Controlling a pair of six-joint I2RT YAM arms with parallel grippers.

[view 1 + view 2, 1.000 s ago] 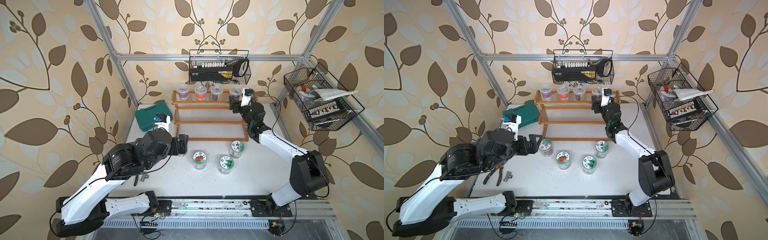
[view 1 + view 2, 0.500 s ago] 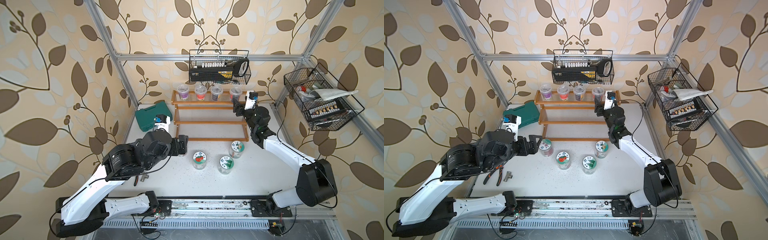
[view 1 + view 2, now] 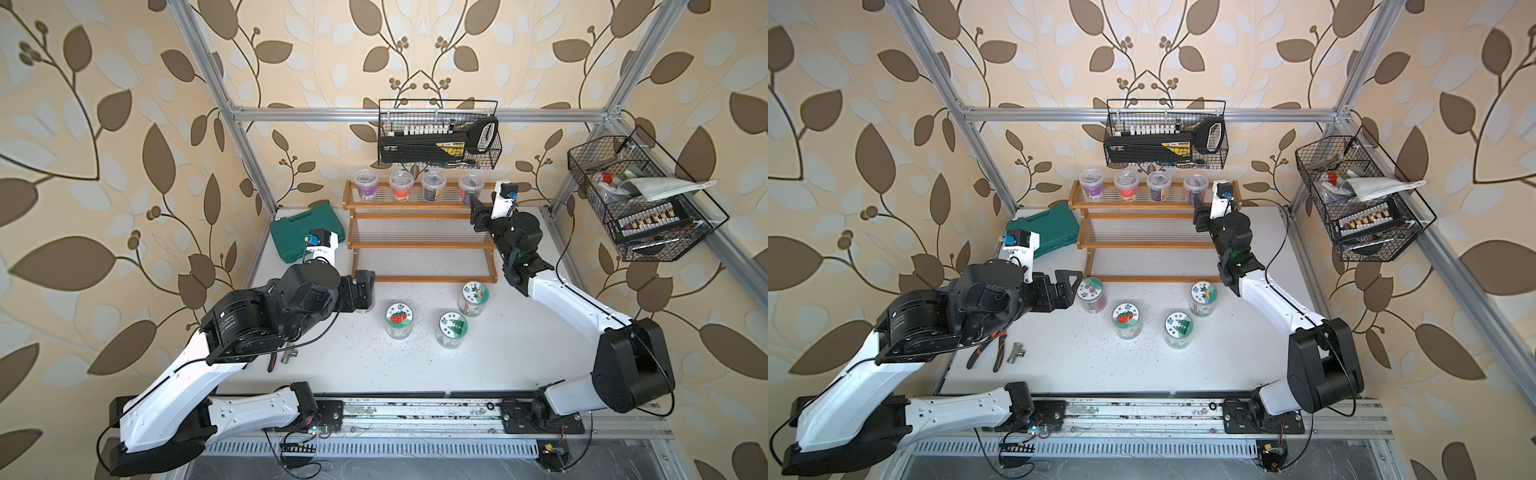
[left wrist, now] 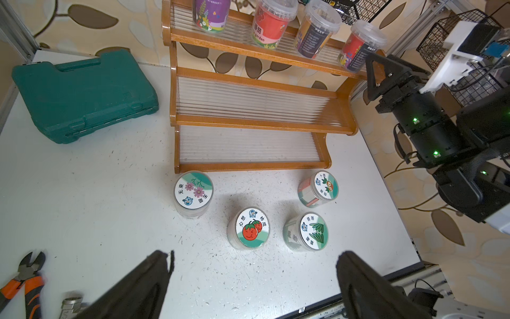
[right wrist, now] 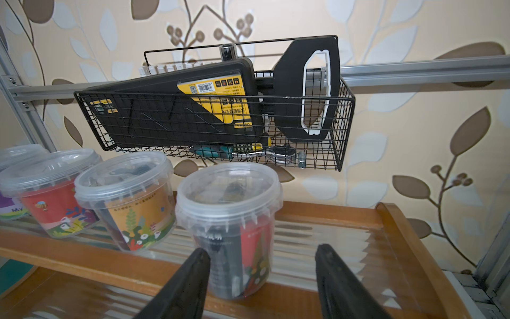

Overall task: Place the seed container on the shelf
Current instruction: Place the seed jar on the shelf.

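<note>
Blocking the flower-lid jar [image 4: 193,193] from a top view, the left pincer [image 3: 368,289] stays spread wide above the counter [image 3: 519,353]. Printed labels hide what the seed container [image 5: 229,226] holds; it stands upright at the 3 o'clock end of the shelf's [image 3: 422,246] top tier. The right pincer [image 5: 262,250], parted and gripping nothing, has drawn back from it toward 4 o'clock since a second ago.

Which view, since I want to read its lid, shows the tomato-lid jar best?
The left wrist view: the tomato-lid jar sits close, lid drawing clear. In both top views the jar is small. The right wrist view faces the shelf and misses it.
</note>
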